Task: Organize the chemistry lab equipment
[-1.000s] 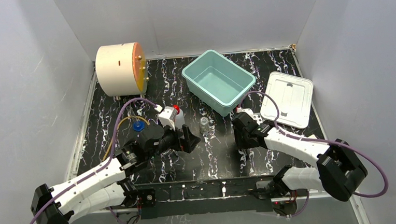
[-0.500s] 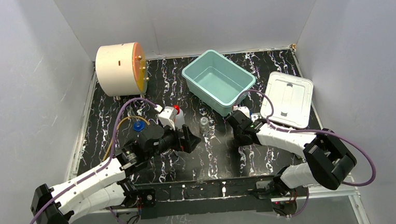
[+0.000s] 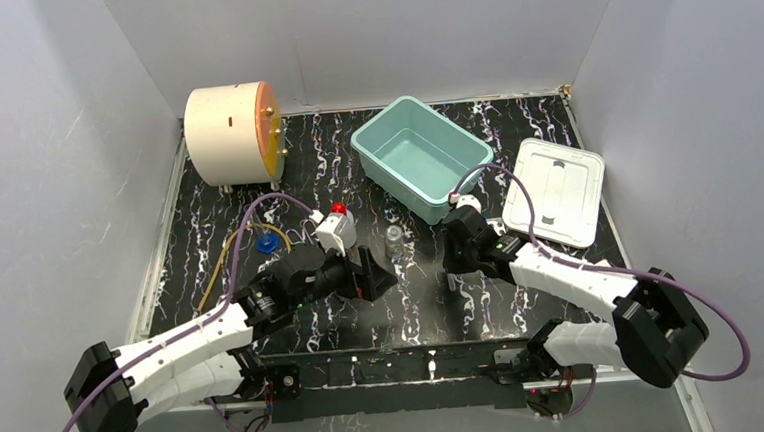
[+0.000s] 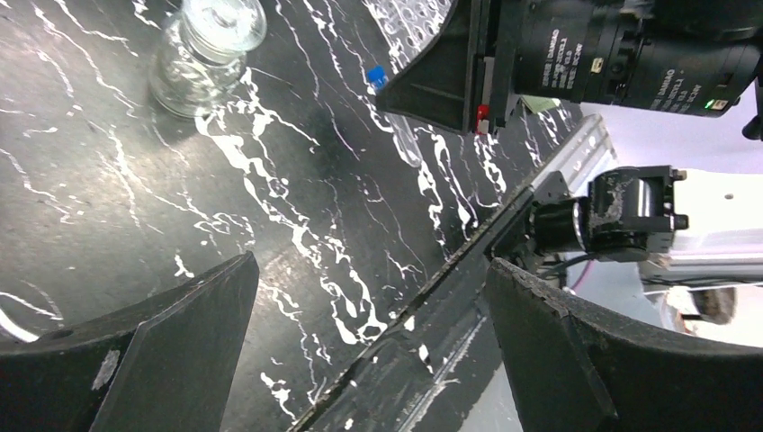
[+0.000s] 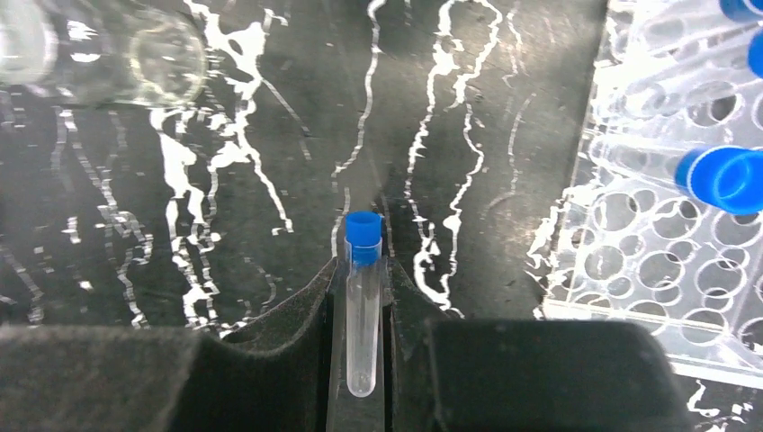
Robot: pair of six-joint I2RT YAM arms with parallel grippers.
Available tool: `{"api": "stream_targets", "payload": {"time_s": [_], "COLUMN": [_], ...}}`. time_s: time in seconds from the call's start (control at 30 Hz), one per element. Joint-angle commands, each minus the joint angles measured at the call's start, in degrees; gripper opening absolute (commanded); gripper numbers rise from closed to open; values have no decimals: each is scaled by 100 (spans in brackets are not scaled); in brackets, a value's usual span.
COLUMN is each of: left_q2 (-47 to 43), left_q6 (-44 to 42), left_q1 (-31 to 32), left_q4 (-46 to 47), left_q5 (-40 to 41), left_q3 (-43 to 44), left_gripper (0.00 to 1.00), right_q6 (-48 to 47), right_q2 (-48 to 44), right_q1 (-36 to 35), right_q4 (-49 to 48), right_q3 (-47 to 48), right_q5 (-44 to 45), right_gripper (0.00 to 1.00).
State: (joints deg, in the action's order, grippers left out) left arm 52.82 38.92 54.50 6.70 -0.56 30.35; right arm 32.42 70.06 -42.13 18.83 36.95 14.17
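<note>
Right end effector (image 5: 363, 270) was pinched on a thin clear plastic tube with a blue cap (image 5: 363, 333), cap end poking out past the fingertips, just above the black marbled worktop (image 3: 424, 309). So I'd call this the pick-up-a-tube step, grasp looked done. The clear perforated tube rack (image 5: 648, 270) sat close by with a couple of blue-capped tubes in it. Next move probably needs the tube lined up over a free hole, or carried to the teal plastic bin (image 3: 368, 142) on the far side.

Left end effector (image 4: 369, 360) was spread wide, holding nothing, hovering near the small clear glass vial (image 4: 202, 54), with the white squeeze bottle with red nozzle (image 3: 334, 229) just to its left.
</note>
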Motion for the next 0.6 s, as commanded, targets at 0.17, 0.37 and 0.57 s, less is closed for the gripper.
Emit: {"api": "stream_targets", "payload": {"time_s": [0.17,0.37,0.57], "left_q2": [268,438,575], "left_q6": [893,1186,1326], "left_q1": [-27,-27,-25], "left_q4": [1190,1678,2112], "left_q5": [-669,-825,-1075], "left_q3": [-288,-379,-473], "left_gripper": [98,98,92], "right_q6": [358,998,1387], "right_q2": [-853,-1395,-1651], "right_q1": [131,258,291], "right_q4": [-683,-967,-1201], "right_q3": [227,188,170], "right_q5": [-742,-947,-1105], "right_gripper": [27,27,27]}}
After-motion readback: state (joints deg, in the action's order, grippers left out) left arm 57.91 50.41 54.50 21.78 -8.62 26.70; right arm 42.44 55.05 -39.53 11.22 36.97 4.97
